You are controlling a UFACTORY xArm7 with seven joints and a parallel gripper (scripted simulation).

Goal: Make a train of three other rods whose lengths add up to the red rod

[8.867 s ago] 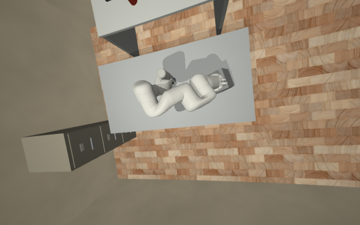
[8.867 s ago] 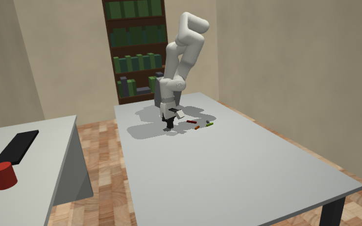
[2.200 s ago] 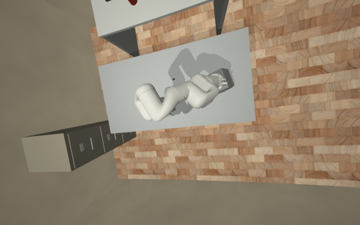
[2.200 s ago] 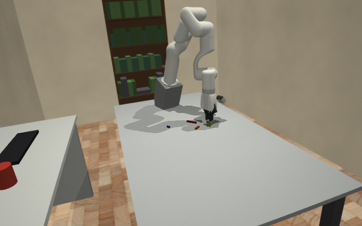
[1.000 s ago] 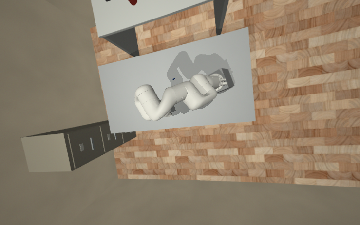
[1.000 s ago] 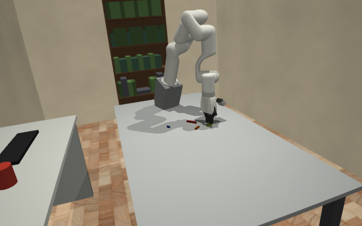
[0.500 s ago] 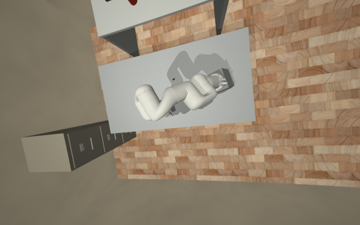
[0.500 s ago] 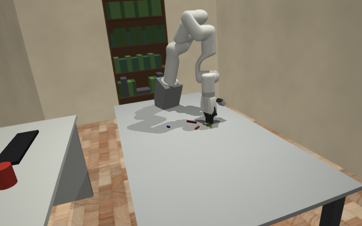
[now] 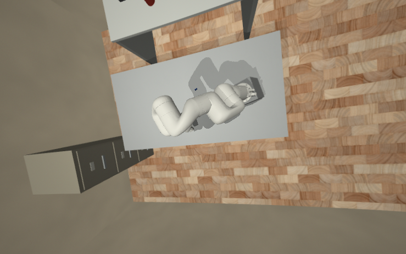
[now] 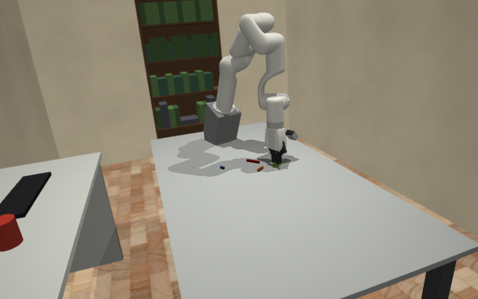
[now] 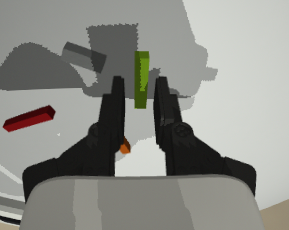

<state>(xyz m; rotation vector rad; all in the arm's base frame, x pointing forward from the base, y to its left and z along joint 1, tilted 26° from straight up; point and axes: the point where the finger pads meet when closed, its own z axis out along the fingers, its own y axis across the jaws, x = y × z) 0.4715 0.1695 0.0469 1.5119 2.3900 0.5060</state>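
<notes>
A lime rod (image 11: 142, 69) (image 10: 277, 165) lies flat on the grey table (image 10: 307, 222). My gripper (image 11: 139, 91) (image 10: 277, 160) is low over it, with the fingers partly open on either side of its near end and not touching it. A red rod (image 11: 28, 118) (image 10: 253, 161) lies to the left. A short orange rod (image 11: 124, 147) (image 10: 259, 169) shows behind the left finger. A grey rod (image 11: 76, 50) lies in the arm's shadow further off. A small blue rod (image 10: 222, 167) (image 9: 195, 89) lies apart to the left. The arm hides the other rods in the overhead view.
The arm's grey base block (image 10: 221, 128) stands at the table's far end. A second desk (image 10: 66, 193) with a red cylinder (image 10: 4, 232) stands to the left. A bookshelf (image 10: 181, 66) is behind.
</notes>
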